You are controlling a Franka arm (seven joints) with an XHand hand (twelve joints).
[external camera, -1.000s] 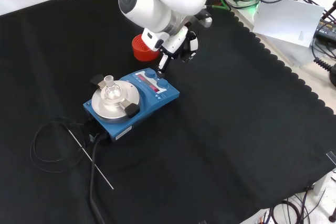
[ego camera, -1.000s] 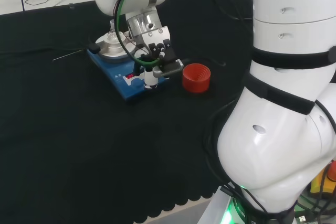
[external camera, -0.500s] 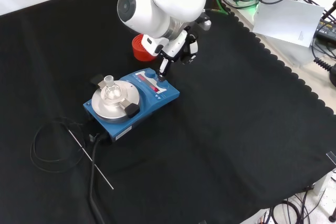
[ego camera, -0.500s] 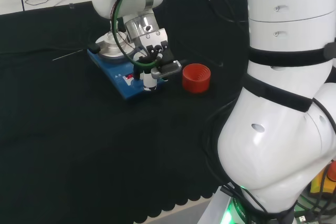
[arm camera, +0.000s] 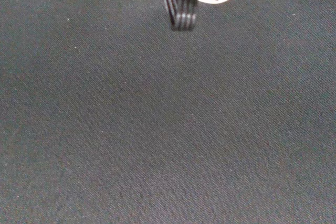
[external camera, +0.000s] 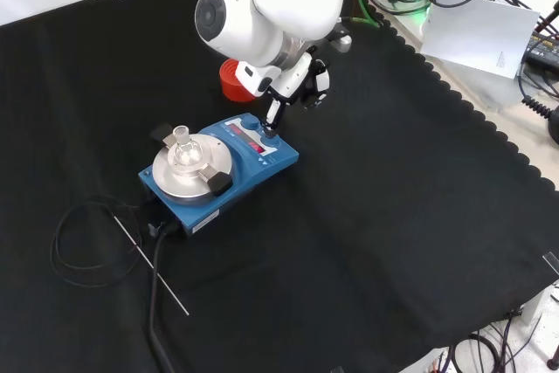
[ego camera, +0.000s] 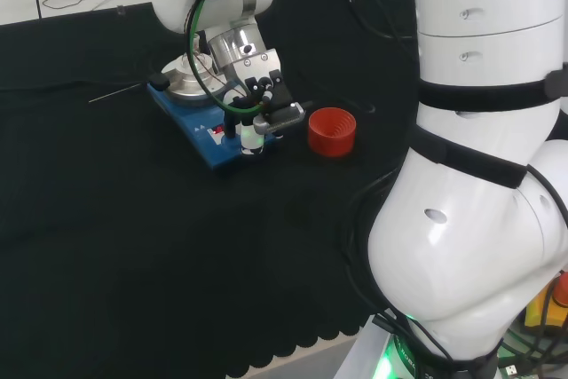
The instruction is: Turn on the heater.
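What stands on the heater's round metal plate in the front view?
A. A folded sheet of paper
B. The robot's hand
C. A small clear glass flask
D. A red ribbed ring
C: a small clear glass flask stands upright on the round plate of the blue heater.

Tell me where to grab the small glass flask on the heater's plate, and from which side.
Take the flask by its short upright neck, from straight above. Its round body sits low on the heater's silver plate, with black clamps alongside, so a side approach looks crowded.
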